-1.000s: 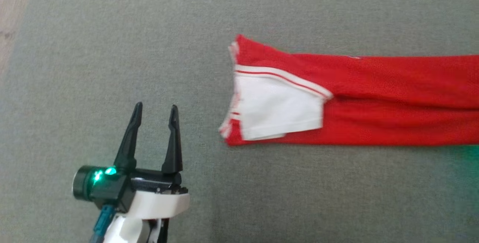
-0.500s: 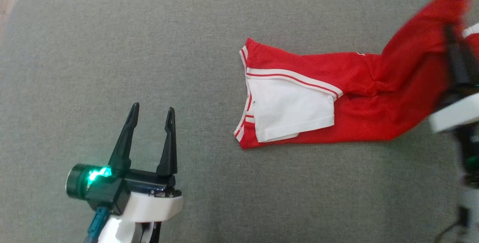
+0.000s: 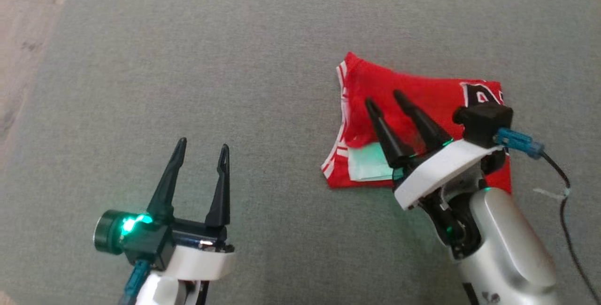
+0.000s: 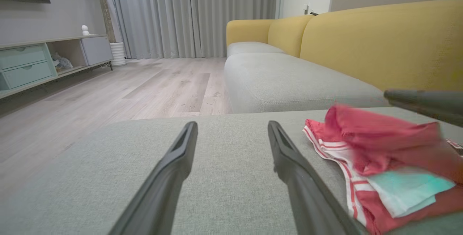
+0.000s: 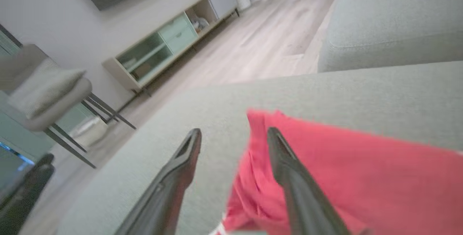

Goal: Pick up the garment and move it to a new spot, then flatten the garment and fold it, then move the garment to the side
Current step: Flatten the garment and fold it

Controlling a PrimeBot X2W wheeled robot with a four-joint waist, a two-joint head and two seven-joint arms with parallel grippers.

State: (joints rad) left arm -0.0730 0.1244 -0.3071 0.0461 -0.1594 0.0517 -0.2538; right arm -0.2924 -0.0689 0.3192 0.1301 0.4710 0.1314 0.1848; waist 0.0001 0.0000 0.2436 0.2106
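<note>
A red fabric garment [image 3: 436,95] with white striped trim lies doubled over on the right half of a broad grey upholstered sofa cushion [image 3: 281,61]. A pale panel [image 3: 368,164] peeks out at its near left corner.

The right gripper [image 3: 383,97] is over the middle of the garment, with its two dark fingers spread wide and pointing far-left across the red cloth. Nothing is pinched between them. In the right wrist view this gripper [image 5: 234,131] has the garment [image 5: 343,162] under and beside its right finger, with grey cushion in the gap. That picture is blurred, so I cannot tell whether the tips rest on the cloth or hang just above it.

The left gripper [image 3: 204,143] stands well to the left of the garment over bare cushion, its fingers wide apart and empty.

The right wrist covers the garment's near right part and cuts off some dark lettering [image 3: 476,94] at the far right. The left wrist view also smears the garment's [image 4: 379,137] upper fold.
</note>
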